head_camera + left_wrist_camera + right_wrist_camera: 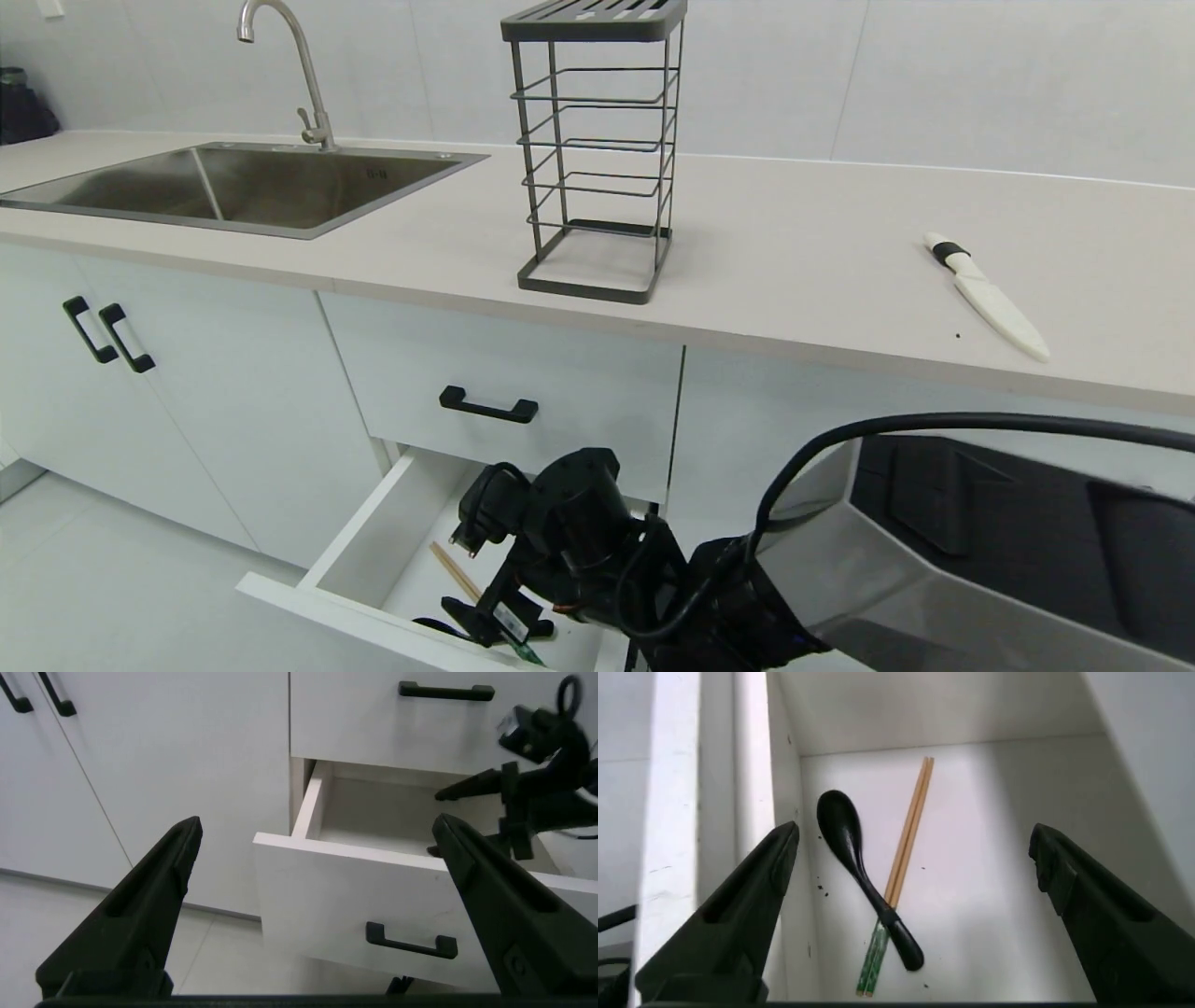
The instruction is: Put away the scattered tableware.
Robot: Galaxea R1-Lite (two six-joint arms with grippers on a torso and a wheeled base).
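The right gripper (912, 845) hangs low inside the open drawer (1018, 915), jaws spread wide with nothing between them. That pose suits setting things down rather than lifting them. Right beneath it on the drawer floor lie a black spoon (864, 887) and chopsticks (901, 868), flat and touching, crossing near the spoon's handle end and close to one side wall. Lying loose there, they look put away.

High above the gripper and well apart from it, a white knife (988, 297) lies flat on the counter (794, 243) out toward the robot's right. It is probably the piece left to collect. A wire rack (594, 21) stands upright on the counter above the drawer, and its slotted top suggests it is meant to hold blades.

The left gripper (318, 831) is outside the drawer, facing the front panel and its handle (411, 943), jaws wide apart and empty. It seems to be clear of the work, yet well placed to push the drawer shut.
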